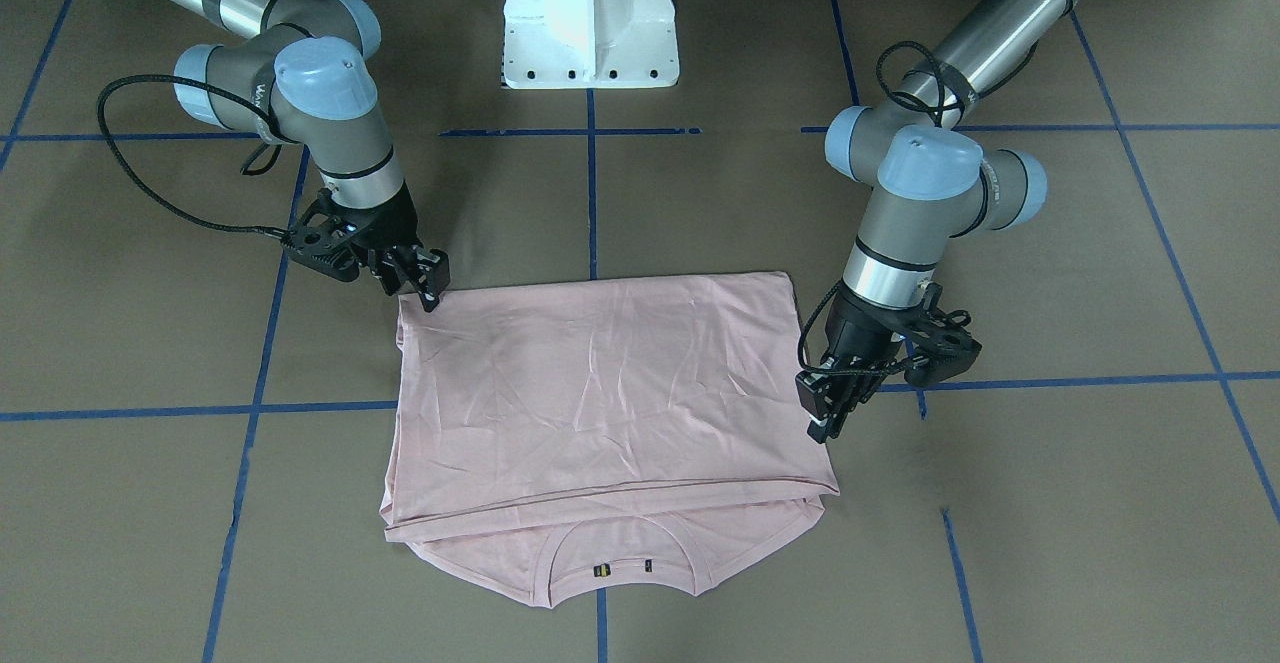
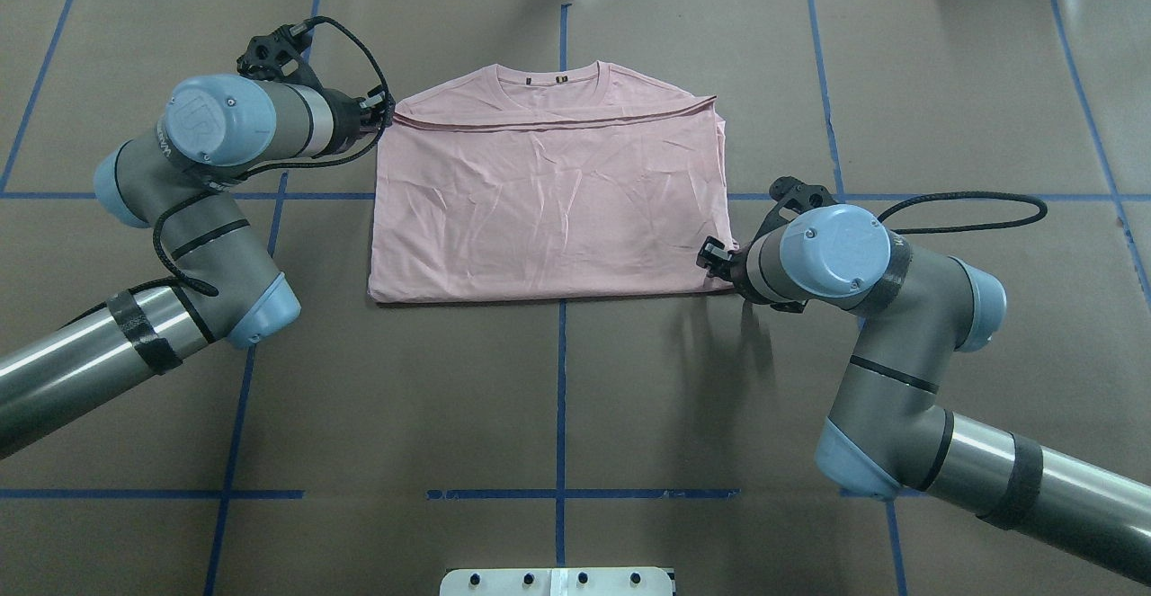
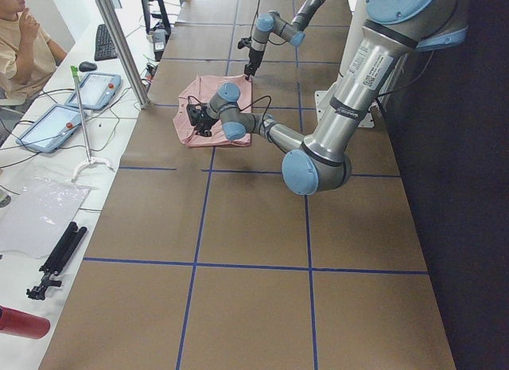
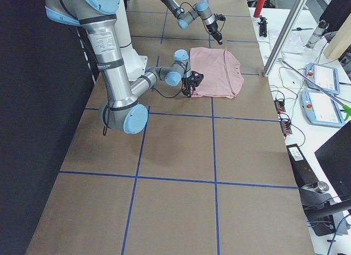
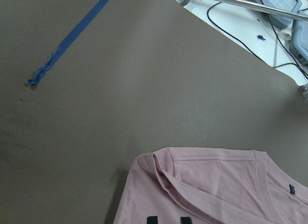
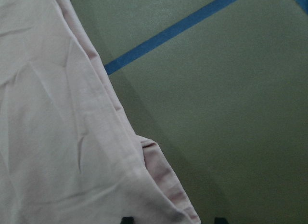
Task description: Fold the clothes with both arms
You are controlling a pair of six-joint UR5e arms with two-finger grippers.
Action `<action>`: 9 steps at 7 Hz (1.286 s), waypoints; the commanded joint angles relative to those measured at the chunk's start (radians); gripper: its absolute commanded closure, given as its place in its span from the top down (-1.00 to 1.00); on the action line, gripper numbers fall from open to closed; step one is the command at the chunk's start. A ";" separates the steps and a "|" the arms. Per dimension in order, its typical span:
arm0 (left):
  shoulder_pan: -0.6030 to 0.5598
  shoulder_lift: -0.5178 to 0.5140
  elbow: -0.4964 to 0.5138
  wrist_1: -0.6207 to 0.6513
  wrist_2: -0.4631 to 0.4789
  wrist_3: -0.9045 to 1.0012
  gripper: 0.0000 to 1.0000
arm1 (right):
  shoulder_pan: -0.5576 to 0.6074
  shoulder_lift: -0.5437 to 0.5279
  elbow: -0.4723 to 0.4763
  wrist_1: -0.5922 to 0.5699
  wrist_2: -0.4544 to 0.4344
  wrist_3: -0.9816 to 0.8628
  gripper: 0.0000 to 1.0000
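The brown table [image 2: 432,398], gridded with blue tape [image 2: 560,398], carries the work. The left arm [image 2: 207,245] and right arm [image 2: 890,371] reach in from opposite sides. Between them, at the table's middle, the pink T-shirt [image 2: 548,209] lies flat. Its sleeves appear tucked in and its lower part is folded up over the chest, so that only the collar [image 2: 562,84] strip shows beyond it. Judging by that, the folding is well along; one or two more folds probably remain. The right gripper [image 2: 712,256] sits at the near right corner, fingertips spread apart. The left gripper [image 2: 378,115] is at the far left corner; whether it pinches cloth I cannot tell
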 commanded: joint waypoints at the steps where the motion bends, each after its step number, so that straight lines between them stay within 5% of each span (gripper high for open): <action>1: 0.000 0.000 -0.001 0.001 0.001 0.000 -0.44 | 0.000 -0.006 0.004 0.000 0.000 0.000 -0.99; 4: 0.000 -0.001 -0.002 0.003 0.014 -0.001 -0.44 | 0.001 -0.019 0.010 0.000 0.006 -0.002 -1.00; 6: 0.000 0.000 -0.019 0.006 0.014 -0.007 -0.44 | -0.022 -0.147 0.187 0.000 0.032 0.000 -1.00; 9: 0.002 0.000 -0.048 0.009 0.011 -0.009 -0.44 | -0.248 -0.394 0.499 -0.002 0.057 0.055 -1.00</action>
